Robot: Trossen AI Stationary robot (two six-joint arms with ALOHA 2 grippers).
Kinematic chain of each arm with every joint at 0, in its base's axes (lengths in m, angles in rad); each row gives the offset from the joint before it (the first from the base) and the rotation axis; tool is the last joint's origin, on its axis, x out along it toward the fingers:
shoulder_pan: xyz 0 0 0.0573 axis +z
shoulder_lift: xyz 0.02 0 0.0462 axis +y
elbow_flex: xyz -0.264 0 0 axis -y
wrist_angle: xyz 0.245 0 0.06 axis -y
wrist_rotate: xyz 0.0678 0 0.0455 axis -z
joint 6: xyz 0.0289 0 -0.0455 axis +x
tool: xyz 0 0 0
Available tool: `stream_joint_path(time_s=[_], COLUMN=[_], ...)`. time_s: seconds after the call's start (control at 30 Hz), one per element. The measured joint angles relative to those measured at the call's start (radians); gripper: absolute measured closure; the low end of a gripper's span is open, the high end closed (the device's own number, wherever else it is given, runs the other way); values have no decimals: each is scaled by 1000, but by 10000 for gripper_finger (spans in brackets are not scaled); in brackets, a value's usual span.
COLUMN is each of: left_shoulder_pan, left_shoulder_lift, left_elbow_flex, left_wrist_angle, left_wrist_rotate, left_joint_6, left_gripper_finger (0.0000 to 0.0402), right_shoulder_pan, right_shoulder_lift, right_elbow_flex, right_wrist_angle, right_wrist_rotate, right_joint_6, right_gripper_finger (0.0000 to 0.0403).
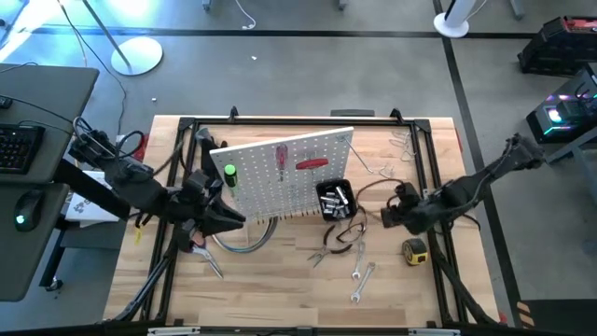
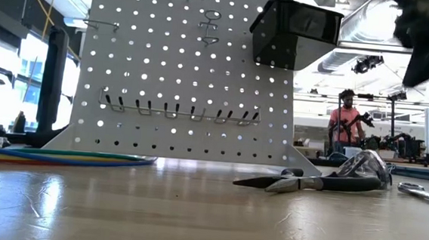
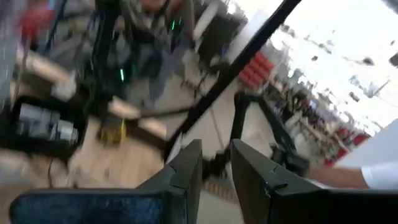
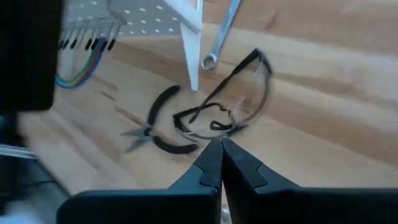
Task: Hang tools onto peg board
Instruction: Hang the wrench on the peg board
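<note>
The white peg board [image 1: 284, 173] stands tilted at the table's middle, with a green-handled screwdriver [image 1: 229, 174], two red-handled tools [image 1: 311, 164] and a black bin [image 1: 334, 199] on it. Black-handled pliers [image 4: 163, 121] and clear safety glasses [image 4: 233, 102] lie flat on the wood in front of the board. Silver wrenches [image 1: 362, 278] and a yellow tape measure [image 1: 415, 250] lie nearer the front. My right gripper [image 4: 221, 152] is shut and slants down above the glasses, holding nothing. My left gripper [image 3: 216, 171] stands level beside the board's left end, its fingers slightly parted and holding nothing.
A black metal frame [image 1: 187, 126] rings the work area. Coloured cables [image 2: 60, 156] curve on the table in front of the board's left part. A person [image 2: 345, 118] stands in the room beyond. Bare wood lies along the table's near edge [image 1: 280, 303].
</note>
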Motion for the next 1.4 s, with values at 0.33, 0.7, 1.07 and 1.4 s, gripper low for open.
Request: stream_joint_path(time_s=[0.33,0.7,1.07,1.4], left_shoulder_pan=[-27,17,40,40], left_shoulder_lift=[-62,-102,-122,-118], left_elbow_flex=[0,0,0,0], left_wrist_angle=[-361,-682,-667,-667], left_wrist_rotate=[-34,-53,-28,-107], left_joint_6=[-216,-201,-280,-328], left_gripper_finger=[365,401,401,401], right_shoulder_pan=[-229,-529,-907,-931], right_shoulder_lift=[-22,85,456,699], right_elbow_flex=[-256,-212,-212,-108], right_wrist_angle=[414,503,868,959], right_wrist_rotate=[-238,-210,-509,-628], right_joint_6=[-127,-256,-542,-632], right_gripper_finger=[403,403,403,403])
